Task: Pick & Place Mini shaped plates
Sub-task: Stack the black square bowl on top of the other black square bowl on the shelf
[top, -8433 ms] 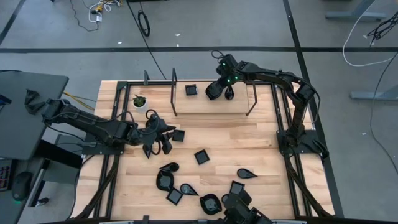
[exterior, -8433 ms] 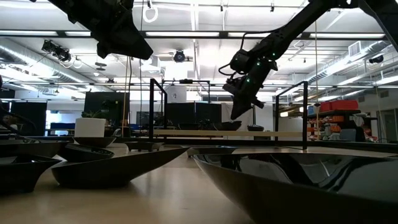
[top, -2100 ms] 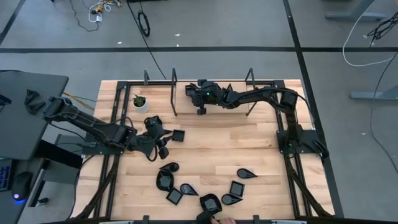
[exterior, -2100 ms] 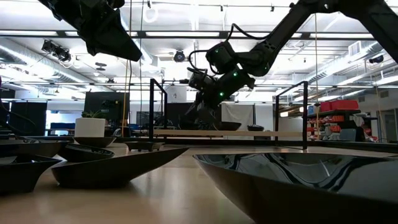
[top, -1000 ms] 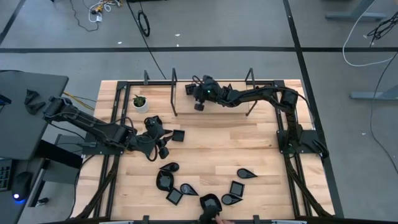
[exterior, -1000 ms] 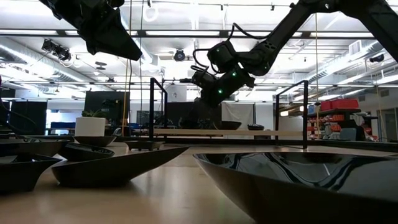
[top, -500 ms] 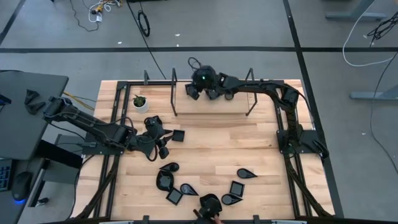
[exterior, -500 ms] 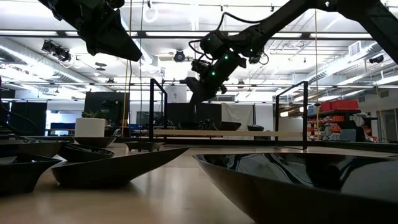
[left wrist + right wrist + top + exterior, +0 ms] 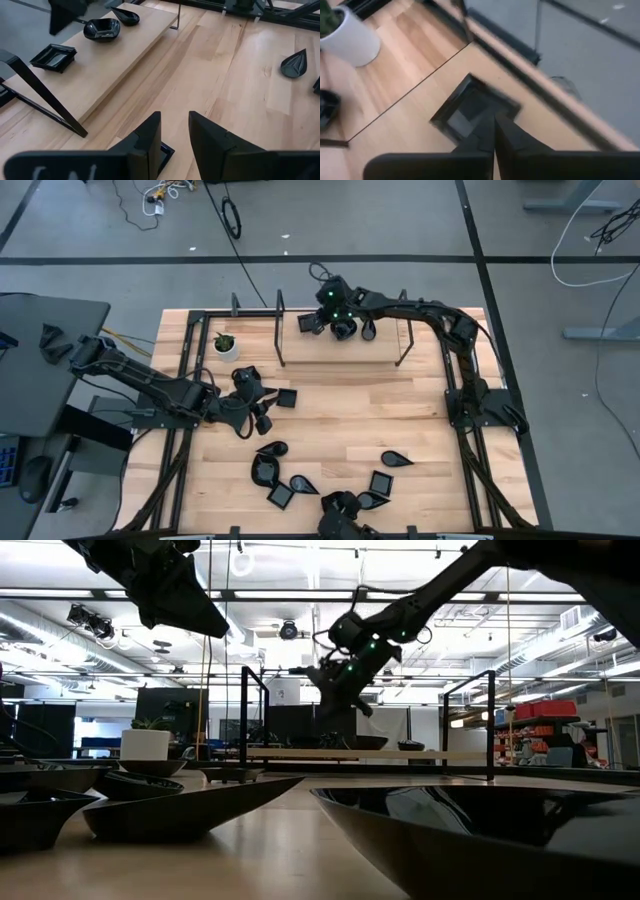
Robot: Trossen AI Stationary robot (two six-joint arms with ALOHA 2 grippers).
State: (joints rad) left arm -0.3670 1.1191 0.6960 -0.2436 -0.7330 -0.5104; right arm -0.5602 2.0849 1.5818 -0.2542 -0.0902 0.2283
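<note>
Mini shaped plates, glossy black, lie scattered near the table's near edge, such as a teardrop plate [image 9: 393, 459] and a square one [image 9: 381, 481]. On the raised wooden shelf [image 9: 340, 352] at the far side rest a square plate [image 9: 52, 56], a rounded plate [image 9: 102, 29] and a teardrop plate [image 9: 125, 16]. My right gripper [image 9: 493, 131] hangs shut and empty above the shelf [image 9: 345, 690], over the square plate [image 9: 470, 110]. My left gripper [image 9: 174, 142] is open at mid-left [image 9: 258, 408], high above a square plate [image 9: 287, 397] that lies flat on the table.
A small white pot with a green plant [image 9: 225, 343] stands at the far left beside the shelf's black legs [image 9: 280, 330]. Black frame rails run along the table's left and right sides. Bare wood lies between the shelf and the near plates [image 9: 400, 405].
My right gripper has gone left along the shelf, staying at about the same height, and rolled about its own axis. My left arm has kept still.
</note>
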